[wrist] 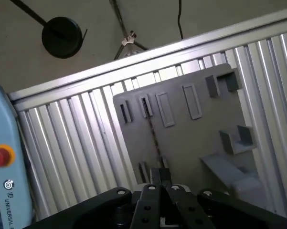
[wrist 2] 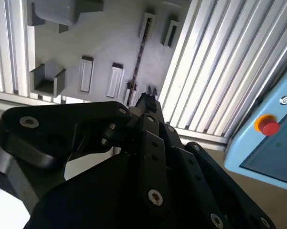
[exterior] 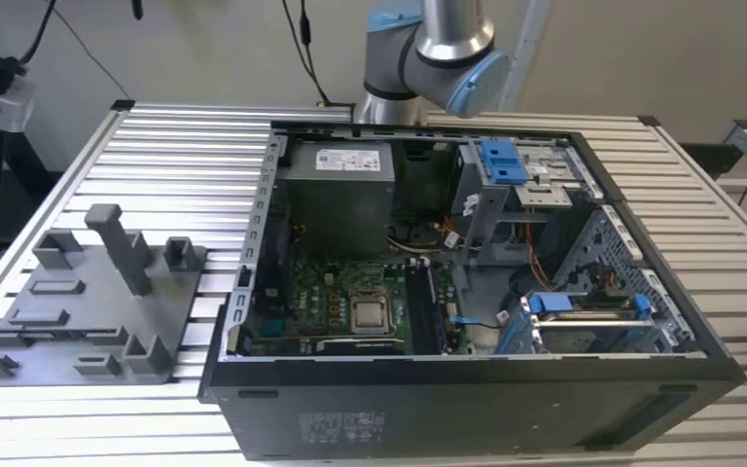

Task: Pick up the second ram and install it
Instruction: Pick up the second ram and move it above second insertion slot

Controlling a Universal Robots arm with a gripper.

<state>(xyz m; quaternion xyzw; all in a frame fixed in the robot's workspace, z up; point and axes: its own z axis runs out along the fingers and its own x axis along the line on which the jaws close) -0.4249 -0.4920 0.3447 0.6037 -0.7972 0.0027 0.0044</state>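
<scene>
Approach stage: gripper (wrist: 161, 175) pressed together (nothing held) over second ram (wrist: 152, 133), edgewise in grey tray (wrist: 191, 143); calls for spreading and squaring.

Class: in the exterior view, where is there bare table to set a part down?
Bare slats lie beyond the fixture, beside the case, and past the case at the exterior view's right. Crowded: the fixture's posts, the case's inside.

An open computer case (exterior: 478, 399) sits mid-table (exterior: 179, 156). A grey fixture plate (exterior: 94, 311) with an upright post (exterior: 121, 248) lies near the table's edge on the exterior view's left.
</scene>
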